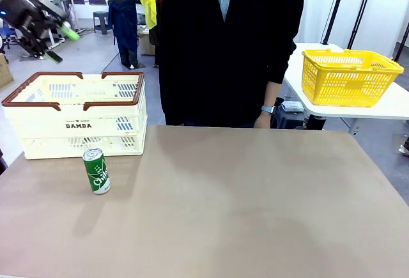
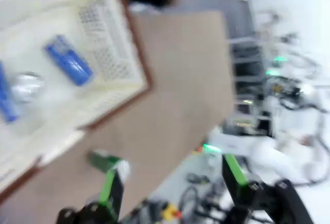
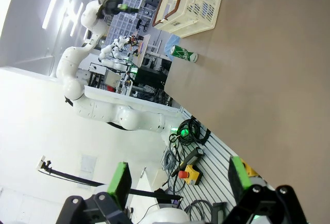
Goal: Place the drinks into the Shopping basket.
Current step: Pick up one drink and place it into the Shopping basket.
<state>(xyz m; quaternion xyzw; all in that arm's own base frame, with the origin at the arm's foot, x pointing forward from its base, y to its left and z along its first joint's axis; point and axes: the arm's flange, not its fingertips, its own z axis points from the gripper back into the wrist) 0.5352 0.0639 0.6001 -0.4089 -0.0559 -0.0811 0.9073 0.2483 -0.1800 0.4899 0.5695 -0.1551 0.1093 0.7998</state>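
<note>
One green drink can (image 1: 96, 171) with white lettering stands upright on the brown table, just in front of the cream Shopping basket (image 1: 38, 121) marked DAMDA. My left gripper (image 1: 66, 46) hangs open and empty high above the basket's left end. The blurred left wrist view looks down between its green fingers (image 2: 108, 185) at the basket (image 2: 108, 59), where a blue can (image 2: 69, 62) lies beside a silver can top (image 2: 26, 87); the green can (image 2: 105, 161) stands outside. My right gripper (image 3: 179, 180) is open and empty, far from the green can (image 3: 183, 53) and the basket (image 3: 193, 5).
A person in a dark top (image 1: 223, 48) stands at the table's far edge, one hand (image 1: 263, 119) hanging down. A yellow mesh basket (image 1: 350, 77) sits on a white side table at the back right. Bare tabletop (image 1: 255, 208) stretches right of the can.
</note>
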